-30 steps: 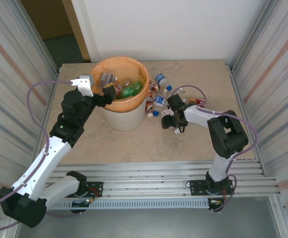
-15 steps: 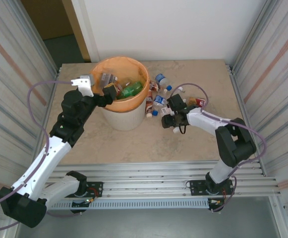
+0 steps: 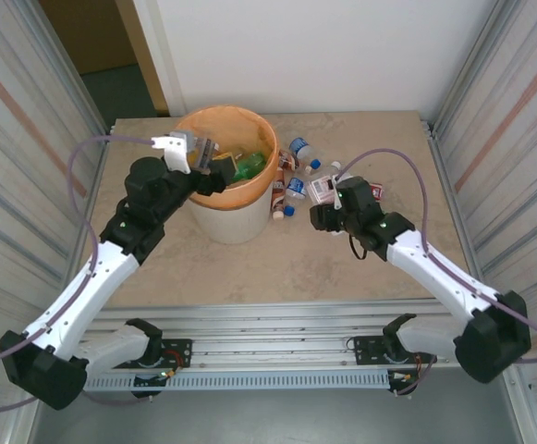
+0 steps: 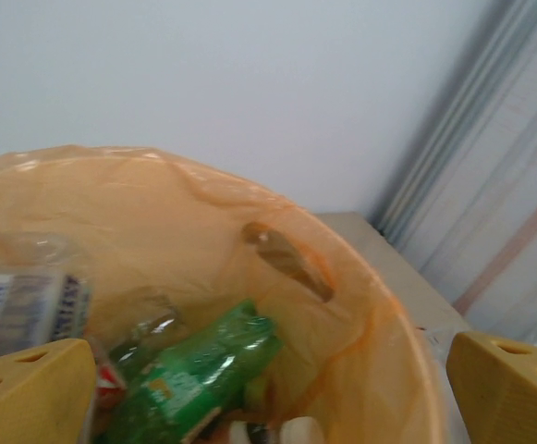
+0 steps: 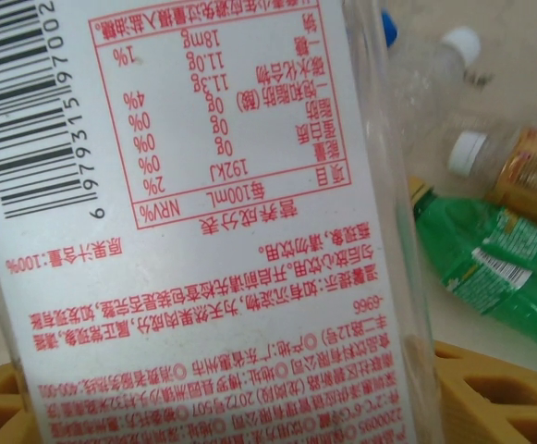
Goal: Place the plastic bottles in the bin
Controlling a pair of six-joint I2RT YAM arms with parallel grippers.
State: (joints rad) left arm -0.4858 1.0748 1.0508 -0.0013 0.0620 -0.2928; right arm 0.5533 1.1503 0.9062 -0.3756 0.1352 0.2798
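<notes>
Mottled stone tabletop (image 3: 250,268) — right gripper (image 3: 319,211) clamps a clear bottle (image 3: 323,191), left gripper (image 3: 211,167) gapes above bin (image 3: 231,220).

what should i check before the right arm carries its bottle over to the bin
1. Bottle in right gripper: ok, clamped in it.
2. Grip firm enough to carry: cannot tell.
3. Left gripper open and empty: ok.
4. Way over the bin free: not ok, the left gripper hangs over its opening and may block a drop.
5. Room in the bin: ok, the green bottle lies low inside.
</notes>
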